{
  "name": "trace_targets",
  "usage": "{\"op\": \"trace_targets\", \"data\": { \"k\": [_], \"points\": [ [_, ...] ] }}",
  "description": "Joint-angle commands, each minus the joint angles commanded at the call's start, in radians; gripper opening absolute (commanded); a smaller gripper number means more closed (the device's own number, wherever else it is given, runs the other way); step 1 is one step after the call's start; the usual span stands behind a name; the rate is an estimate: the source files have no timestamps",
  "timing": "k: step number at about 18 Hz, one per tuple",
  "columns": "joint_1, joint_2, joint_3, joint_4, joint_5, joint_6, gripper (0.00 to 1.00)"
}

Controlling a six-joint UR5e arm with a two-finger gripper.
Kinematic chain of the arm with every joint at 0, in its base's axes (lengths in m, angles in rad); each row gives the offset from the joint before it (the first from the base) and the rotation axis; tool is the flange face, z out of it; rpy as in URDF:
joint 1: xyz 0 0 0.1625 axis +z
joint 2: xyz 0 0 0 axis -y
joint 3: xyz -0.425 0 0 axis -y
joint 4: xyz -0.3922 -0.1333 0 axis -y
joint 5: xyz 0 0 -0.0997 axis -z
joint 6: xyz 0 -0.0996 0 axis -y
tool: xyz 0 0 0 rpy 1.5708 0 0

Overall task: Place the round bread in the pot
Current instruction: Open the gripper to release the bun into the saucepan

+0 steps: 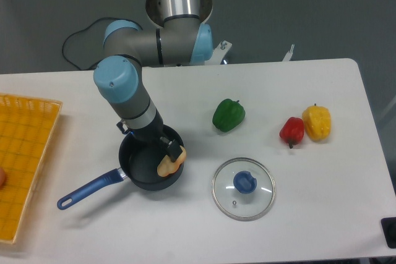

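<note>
The dark pot point(137, 166) with its long blue handle point(86, 191) stands on the white table, left of centre. The round bread point(169, 164), a tan lobed bun, is still up at the fingertip, over the pot's right rim. My gripper point(169, 148) hangs over the pot's right side, directly above the bun. One dark fingertip point(176, 151) overlaps the bun's top edge. The jaws appear open.
A glass lid with a blue knob point(244, 188) lies right of the pot. A green pepper point(228, 115) sits behind it, with a red pepper point(292, 131) and a yellow pepper point(317, 122) at the right. A yellow basket point(25, 159) is at the left edge.
</note>
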Motion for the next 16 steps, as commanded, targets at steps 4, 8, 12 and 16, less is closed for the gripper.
{"op": "trace_targets", "data": {
  "k": [4, 8, 12, 16],
  "points": [
    [0.0, 0.002, 0.0, 0.0, 0.0, 0.0, 0.9],
    [0.002, 0.006, 0.002, 0.0, 0.0, 0.0, 0.95],
    [0.0, 0.009, 0.002, 0.0, 0.0, -0.003, 0.99],
    [-0.008, 0.015, 0.0, 0.0, 0.0, -0.018, 0.99]
  ]
}}
